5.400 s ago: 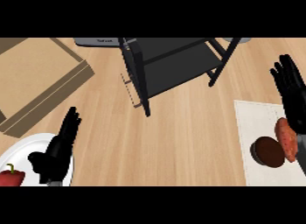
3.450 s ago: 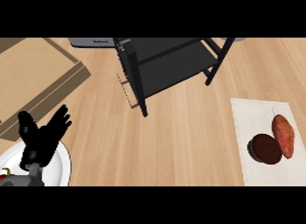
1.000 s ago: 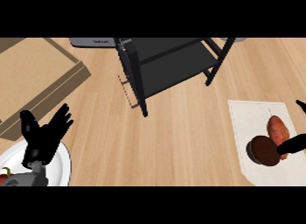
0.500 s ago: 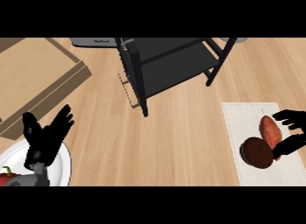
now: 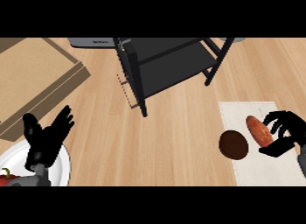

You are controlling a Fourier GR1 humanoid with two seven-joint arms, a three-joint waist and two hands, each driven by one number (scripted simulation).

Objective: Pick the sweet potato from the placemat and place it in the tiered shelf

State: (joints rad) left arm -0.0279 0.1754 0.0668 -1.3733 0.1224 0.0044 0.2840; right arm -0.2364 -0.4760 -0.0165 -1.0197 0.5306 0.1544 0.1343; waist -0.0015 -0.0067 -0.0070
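Orange-brown, the sweet potato (image 5: 259,131) lies on the pale placemat (image 5: 246,113), with the right robot hand (image 5: 290,133) curled around its far side, fingers and thumb bracketing it though whether they close on it cannot be told. Just left of that robot hand sits a dark brown round thing (image 5: 234,144), also on the placemat. Up and to the left stands the black tiered shelf (image 5: 172,65) on the wooden table (image 5: 175,144). The left robot hand (image 5: 46,138) rests open, fingers up, over a white plate (image 5: 62,168) bearing a red pepper (image 5: 4,178), beside a cardboard box (image 5: 26,83).

Even, bright light — soft shadows under the shelf (image 5: 172,70), no glare or blur.
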